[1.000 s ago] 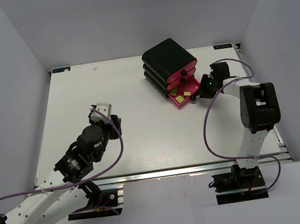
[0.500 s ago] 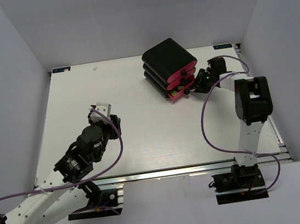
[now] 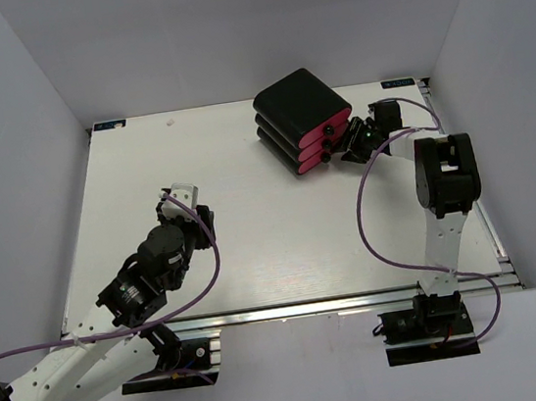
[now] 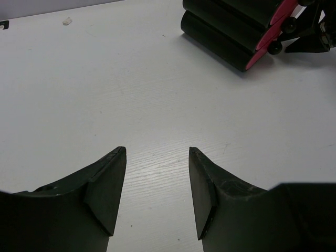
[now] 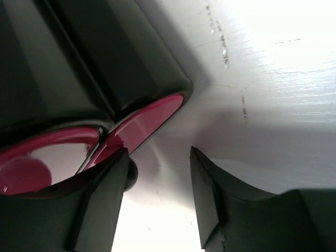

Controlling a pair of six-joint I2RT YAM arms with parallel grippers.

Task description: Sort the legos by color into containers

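The cabinet (image 3: 299, 97) stands near the far edge of the tabletop (image 3: 283, 238), toward the far right corner. Its three pink drawers (image 3: 331, 133) face the right edge. All three fronts sit flush in the black shell, so every drawer reads as shut. No legos show anywhere: none on the bare tabletop in the overhead view, none in either wrist view. The only loose item is a pale speck (image 3: 171, 122) close to the far edge, left of the cabinet, and it is too small to identify.

The right tool (image 3: 361, 139) is right at the drawer fronts, level with the lower ones. Its wrist view shows the jaws spread, with nothing between them but bright tabletop. A dark knob (image 5: 130, 173) sits just beside one finger, mostly hidden behind it, and two pink fronts curve away above. The tool pinches nothing.

The left tool (image 3: 181, 196) hangs over the left half of the tabletop, well apart from the cabinet. Its jaws are spread too, and only bare white surface lies between them.

Judged from this, the sorting looks finished or close to it. With nothing loose in sight, the legos are most likely inside the drawers. Their contents are hidden, though, so the colour split can't be checked. What seems left is small: draw the right tool clear of the knobs without nudging the cabinet, and perhaps park both arms.
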